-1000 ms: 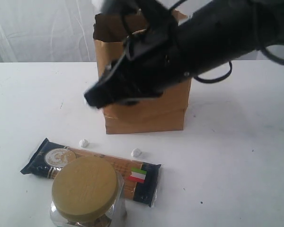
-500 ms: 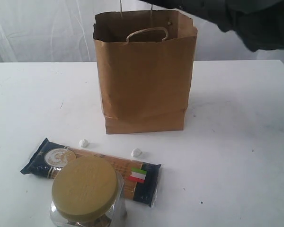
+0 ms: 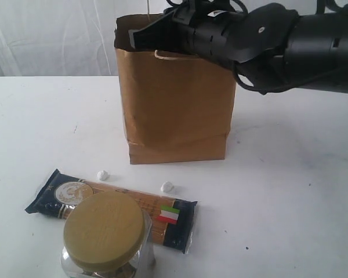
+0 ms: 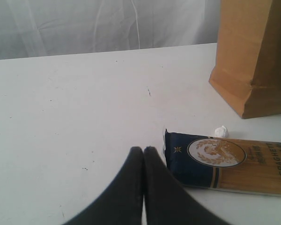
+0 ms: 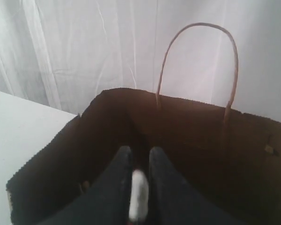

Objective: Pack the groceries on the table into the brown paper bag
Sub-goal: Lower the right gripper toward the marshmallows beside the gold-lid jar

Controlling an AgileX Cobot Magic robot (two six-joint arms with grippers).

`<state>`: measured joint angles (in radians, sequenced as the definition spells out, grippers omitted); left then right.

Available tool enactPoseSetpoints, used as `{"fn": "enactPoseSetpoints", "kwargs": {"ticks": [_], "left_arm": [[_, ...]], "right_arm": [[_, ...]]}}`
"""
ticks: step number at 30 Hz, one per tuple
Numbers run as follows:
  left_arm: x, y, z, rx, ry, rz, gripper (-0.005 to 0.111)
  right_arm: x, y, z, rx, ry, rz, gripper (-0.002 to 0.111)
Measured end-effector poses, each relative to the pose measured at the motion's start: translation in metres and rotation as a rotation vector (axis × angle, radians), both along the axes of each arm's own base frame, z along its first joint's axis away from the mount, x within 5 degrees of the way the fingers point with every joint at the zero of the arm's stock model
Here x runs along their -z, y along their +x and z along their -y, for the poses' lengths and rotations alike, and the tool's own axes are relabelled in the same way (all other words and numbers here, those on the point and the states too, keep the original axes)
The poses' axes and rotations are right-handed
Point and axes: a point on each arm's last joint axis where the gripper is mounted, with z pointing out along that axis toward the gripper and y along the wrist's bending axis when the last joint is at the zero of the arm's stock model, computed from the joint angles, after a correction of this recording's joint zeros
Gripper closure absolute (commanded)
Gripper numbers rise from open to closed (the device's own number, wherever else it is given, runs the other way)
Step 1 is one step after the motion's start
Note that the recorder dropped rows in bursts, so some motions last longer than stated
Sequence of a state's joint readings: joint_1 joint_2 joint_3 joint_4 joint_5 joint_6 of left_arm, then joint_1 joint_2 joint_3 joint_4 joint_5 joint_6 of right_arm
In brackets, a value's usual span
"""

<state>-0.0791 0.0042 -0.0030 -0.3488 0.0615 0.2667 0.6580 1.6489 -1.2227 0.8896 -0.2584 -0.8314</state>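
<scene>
Two things matter for this drop, and I take them from big to small. On the table [image 3: 290, 174] the brown paper bag [image 3: 177, 110] stands upright and open at the far side. I want the release made well inside its mouth, clear of the rim and of the loop handle [image 5: 199, 24], so that nothing snags the paper or tips the bag. Lowering a little before letting go would, I judge, soften the fall.

My right arm [image 3: 290, 40] reaches in from the right, nearly level, with its wrist over the bag's top edge. The navy spaghetti packet [image 4: 225, 164] lies flat near the front of the table, well apart from the bag. The clear jar with wide tan lid [image 3: 107, 234] stands over its middle; both wait their turn.

The right gripper [image 5: 140, 152] points nearly level across the bag's open top, fingers narrowly apart with a small white thing [image 5: 138, 197] between them. It is too blurred to name, and I cannot tell whether it is pinched or loose. The left gripper [image 4: 144, 152] is held level, well above the table, fingers pressed together on nothing.
</scene>
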Motion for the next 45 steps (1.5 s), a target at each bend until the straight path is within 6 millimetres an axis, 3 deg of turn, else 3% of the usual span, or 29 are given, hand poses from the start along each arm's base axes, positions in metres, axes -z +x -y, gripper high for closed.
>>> {"fn": "enactPoseSetpoints", "kwargs": {"ticks": [9,11,14,18,25,32,37,45], "left_arm": [[0.000,0.000,0.000,0.000,0.000,0.000,0.107],[0.000,0.000,0.000,0.000,0.000,0.000,0.107],[0.000,0.000,0.000,0.000,0.000,0.000,0.107],[0.000,0.000,0.000,0.000,0.000,0.000,0.107],[0.000,0.000,0.000,0.000,0.000,0.000,0.107],[0.000,0.000,0.000,0.000,0.000,0.000,0.107],[0.000,0.000,0.000,0.000,0.000,0.000,0.107],[0.000,0.000,0.000,0.000,0.000,0.000,0.107]], "right_arm": [[-0.015,-0.013,0.002,-0.069,0.023,-0.026,0.091],[-0.021,-0.023,0.000,-0.143,0.024,-0.067,0.094],[-0.030,-0.043,-0.001,-0.281,0.015,-0.139,0.108],[-0.036,-0.068,-0.003,-0.455,-0.020,-0.228,0.108],[-0.037,-0.100,-0.015,-0.605,-0.208,-0.214,0.108],[0.022,-0.096,-0.007,-0.524,-0.613,-0.550,0.108],[0.033,-0.091,-0.013,-0.512,-0.594,-0.590,0.108],[0.100,-0.059,-0.047,-0.514,-0.627,-0.745,0.106]]}}
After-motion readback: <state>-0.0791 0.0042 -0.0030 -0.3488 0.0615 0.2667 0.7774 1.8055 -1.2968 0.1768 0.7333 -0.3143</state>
